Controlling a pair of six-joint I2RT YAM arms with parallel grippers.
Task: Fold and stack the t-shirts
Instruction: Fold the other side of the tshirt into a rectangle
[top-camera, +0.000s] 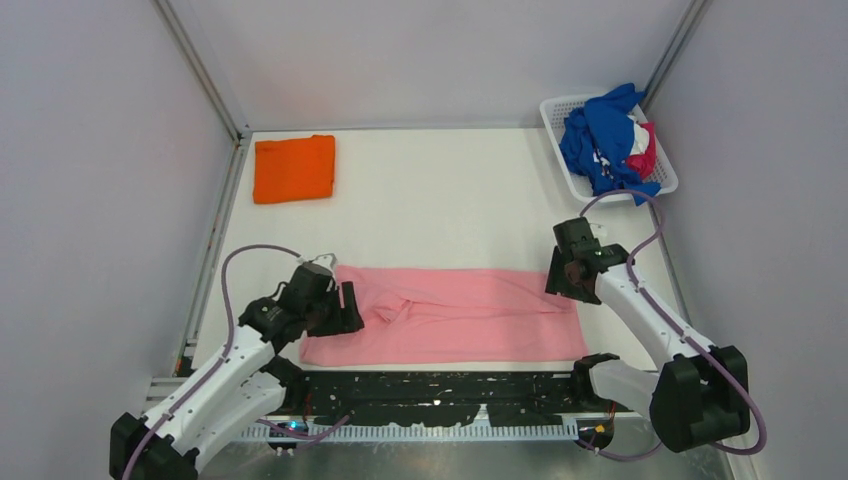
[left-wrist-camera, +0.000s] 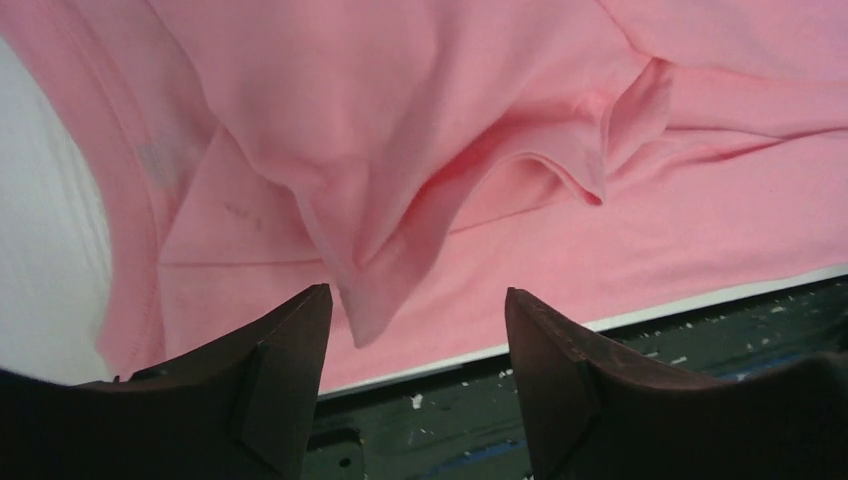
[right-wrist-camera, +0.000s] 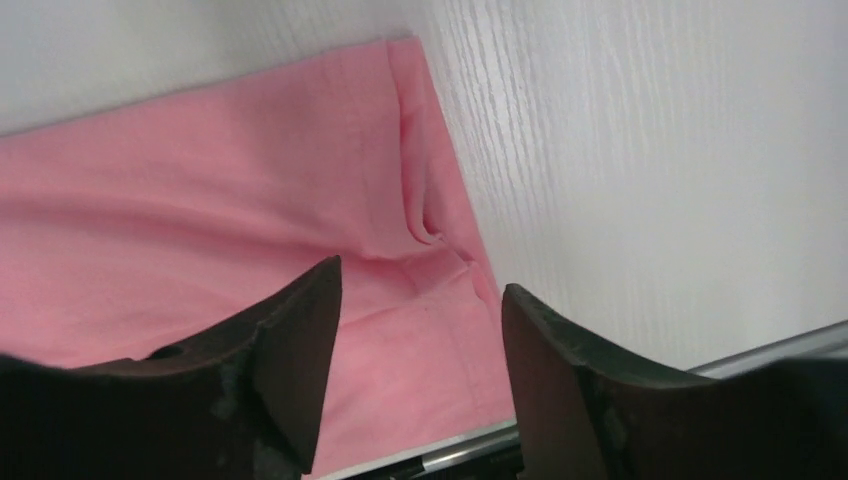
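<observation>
A light pink t-shirt (top-camera: 450, 315) lies as a long folded strip across the near part of the table, with rumpled folds near its left end. My left gripper (top-camera: 352, 303) hovers over that left end, open and empty; its view shows the pink folds (left-wrist-camera: 420, 150). My right gripper (top-camera: 557, 275) is open and empty over the shirt's right end, whose hem corner shows in its view (right-wrist-camera: 420, 200). A folded bright orange t-shirt (top-camera: 293, 168) lies at the far left. Royal blue (top-camera: 600, 140), magenta (top-camera: 645, 150) and white tees sit heaped in the basket.
A white slatted basket (top-camera: 562, 108) stands at the far right corner. A dark strip (top-camera: 440, 395) runs along the table's near edge. White walls enclose the table on three sides.
</observation>
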